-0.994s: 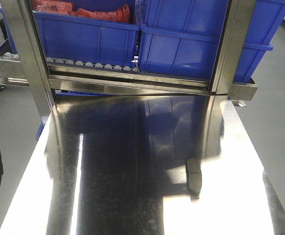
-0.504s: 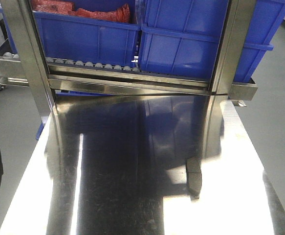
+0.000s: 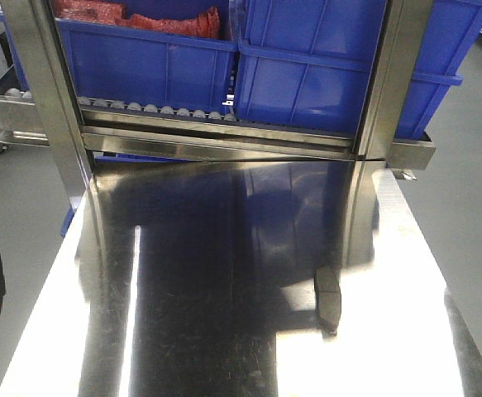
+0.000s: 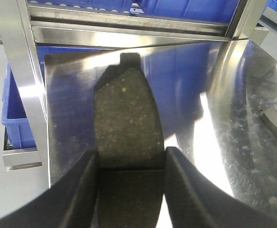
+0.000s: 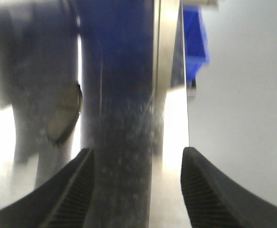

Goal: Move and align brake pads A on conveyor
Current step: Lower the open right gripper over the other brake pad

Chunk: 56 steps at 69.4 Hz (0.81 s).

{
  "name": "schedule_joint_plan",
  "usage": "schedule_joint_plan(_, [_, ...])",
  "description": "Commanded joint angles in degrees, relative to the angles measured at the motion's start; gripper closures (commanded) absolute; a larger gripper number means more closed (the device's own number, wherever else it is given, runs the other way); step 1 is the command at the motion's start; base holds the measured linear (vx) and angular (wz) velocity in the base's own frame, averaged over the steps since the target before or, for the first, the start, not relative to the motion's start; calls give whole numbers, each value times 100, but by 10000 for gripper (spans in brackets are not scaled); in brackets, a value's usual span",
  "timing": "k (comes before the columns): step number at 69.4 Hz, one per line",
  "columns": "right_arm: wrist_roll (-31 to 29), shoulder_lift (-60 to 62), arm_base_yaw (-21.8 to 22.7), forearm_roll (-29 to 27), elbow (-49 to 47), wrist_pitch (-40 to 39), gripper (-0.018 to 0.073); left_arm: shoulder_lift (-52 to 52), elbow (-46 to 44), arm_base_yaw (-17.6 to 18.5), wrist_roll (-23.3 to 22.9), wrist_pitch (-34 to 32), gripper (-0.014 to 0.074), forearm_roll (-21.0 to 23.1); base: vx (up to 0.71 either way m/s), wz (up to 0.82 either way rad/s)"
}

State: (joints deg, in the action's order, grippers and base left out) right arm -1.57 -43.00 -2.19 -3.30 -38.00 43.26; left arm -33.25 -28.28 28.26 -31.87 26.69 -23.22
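left tool (image 4: pixel 131 190) clamped on brake pad (image 4: pixel 128 128), up near worktop (image 4: pixel 214 142) left edge. right tool (image 5: pixel 136 190) spread wide, gripping nothing, at worktop right edge. second pad (image 3: pixel 329 299) flat on worktop, right side.

the brake pad (image 4: pixel 126 133) is dark grey-brown, speckled with pale flecks, and the left tool (image 4: pixel 131 154) is matte black. the right tool (image 5: pixel 136 156) is black too, its fingers (image 5: pixel 74 190) finely ribbed. the worktop (image 3: pixel 224 331) is mirror-silver with blue reflections; at the top of the front frame the bins (image 3: pixel 141 58) are bright blue, with red contents (image 3: pixel 133 16) at the upper left.
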Motion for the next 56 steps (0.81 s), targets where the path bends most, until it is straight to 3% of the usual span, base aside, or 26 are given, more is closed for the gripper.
schedule_joint_plan(1, [26,-689,39,0,-500,146,173,5,-166,21,-49,-491,602,-100,0,0])
schedule_joint_plan(19, [44,-1984,-44,-289,-1074,733,173,5,-166,21,-49,-491,602,-100,0,0])
schedule_joint_plan(28, [157,-2417,-579,-285,-1363,709,173,5,-166,21,-49,-491,602,-100,0,0])
schedule_joint_plan(39, [758,-3159,-1469,-100,-1852,666,173,5,-166,21,-49,-491,602,-100,0,0])
schedule_joint_plan(56, [1573,-4367,-1999,47,-2876,887,149,5,-166,21,-49,-491,602,-100,0,0])
